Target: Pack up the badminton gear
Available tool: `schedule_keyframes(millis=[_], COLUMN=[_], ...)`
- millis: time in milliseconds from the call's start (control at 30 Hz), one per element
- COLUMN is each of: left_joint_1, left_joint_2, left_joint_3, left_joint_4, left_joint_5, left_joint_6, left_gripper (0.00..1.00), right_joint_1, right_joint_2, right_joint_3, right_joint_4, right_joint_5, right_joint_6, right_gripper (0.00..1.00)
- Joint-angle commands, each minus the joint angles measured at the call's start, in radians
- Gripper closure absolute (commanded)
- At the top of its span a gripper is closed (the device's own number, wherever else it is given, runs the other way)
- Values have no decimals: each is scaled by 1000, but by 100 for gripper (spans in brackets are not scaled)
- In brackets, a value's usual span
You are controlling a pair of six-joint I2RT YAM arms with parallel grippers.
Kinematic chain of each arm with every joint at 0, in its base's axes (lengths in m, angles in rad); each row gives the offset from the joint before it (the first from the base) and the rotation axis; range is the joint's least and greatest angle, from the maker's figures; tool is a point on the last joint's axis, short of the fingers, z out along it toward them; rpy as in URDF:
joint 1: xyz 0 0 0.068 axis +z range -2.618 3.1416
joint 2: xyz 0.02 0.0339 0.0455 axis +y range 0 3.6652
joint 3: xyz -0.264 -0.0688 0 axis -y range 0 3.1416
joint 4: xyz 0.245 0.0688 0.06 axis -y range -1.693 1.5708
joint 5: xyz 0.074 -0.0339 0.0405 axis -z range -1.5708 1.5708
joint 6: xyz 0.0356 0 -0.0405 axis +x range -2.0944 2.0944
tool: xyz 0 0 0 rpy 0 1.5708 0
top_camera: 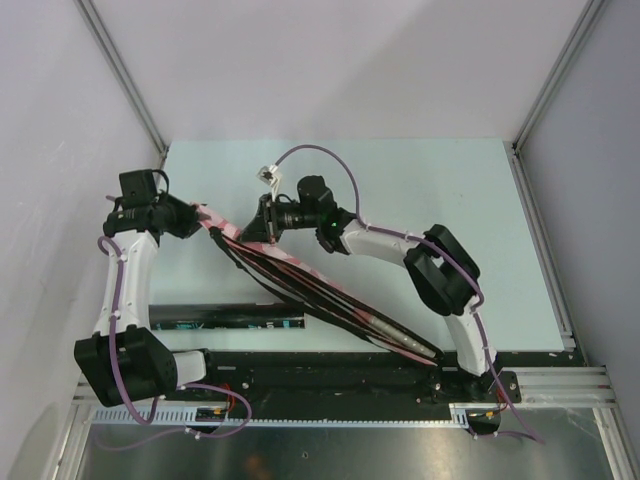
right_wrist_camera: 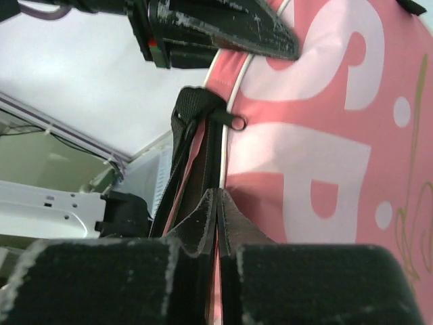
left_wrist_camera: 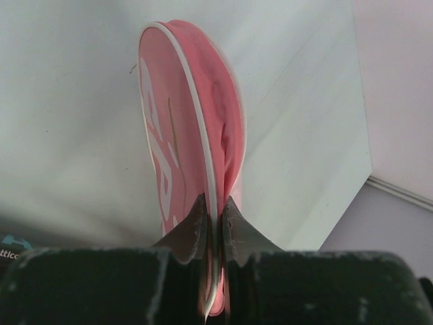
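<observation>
The pink bag (top_camera: 290,268) lettered "SPORT" stands on edge and runs from the far left toward the right arm's base, with black straps along it. My left gripper (top_camera: 197,222) is shut on the rim of its rounded head end, whose white piping (left_wrist_camera: 200,135) sits between the fingers (left_wrist_camera: 213,203). My right gripper (top_camera: 252,228) is shut on the bag's edge beside the black zip, just below the zip pull (right_wrist_camera: 238,122), with pink fabric (right_wrist_camera: 318,135) to the right of the gripper (right_wrist_camera: 217,193). A white cable clip sits on the right gripper. The black tube (top_camera: 215,318) lies along the near edge. No racket shows.
The pale table (top_camera: 420,190) has grey walls on three sides. A black rail with both arm bases (top_camera: 330,375) runs along the near edge. The left gripper's body shows at the top of the right wrist view (right_wrist_camera: 223,27).
</observation>
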Motion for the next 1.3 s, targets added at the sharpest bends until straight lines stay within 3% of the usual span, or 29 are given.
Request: schedule_keyframes(millis=[0,167,267,333,467,600,733,900,1067,1167,1267], left_joint_1=[0,0,2,2,6,6,8,8,6,8,6], left_joint_2=[-56,-58,-62,-88,-159,-180,-185,-186,-214,-220,-225], left_joint_3=[17,23,16,-30,-116,-144,-150,-158,-164,-165,-167], left_joint_4=[74,88,137,199,370,405,419,438,462,470,484], left_joint_5=[2,57,127,167,235,267,284,304,310,318,329], left_joint_6=[-7,57,138,172,218,242,249,251,245,237,220], left_gripper=[100,100,100,100,100,100,99,100,100,100,100], right_joint_1=[30,35,58,85,116,95,35,-10,-39,-45,-42], right_joint_2=[-123,-103,-45,-14,-26,-31,-20,38,113,144,147], right_joint_3=[-90,0,106,146,135,122,131,120,86,94,100], right_joint_4=[-71,-186,-301,-366,-371,-360,-297,-32,224,321,257], right_joint_5=[50,132,199,239,310,321,166,-35,-72,-77,-51], right_joint_6=[-160,-256,-364,-430,-490,-487,-376,14,424,525,519], right_gripper=[100,100,89,86,80,76,75,69,66,66,65])
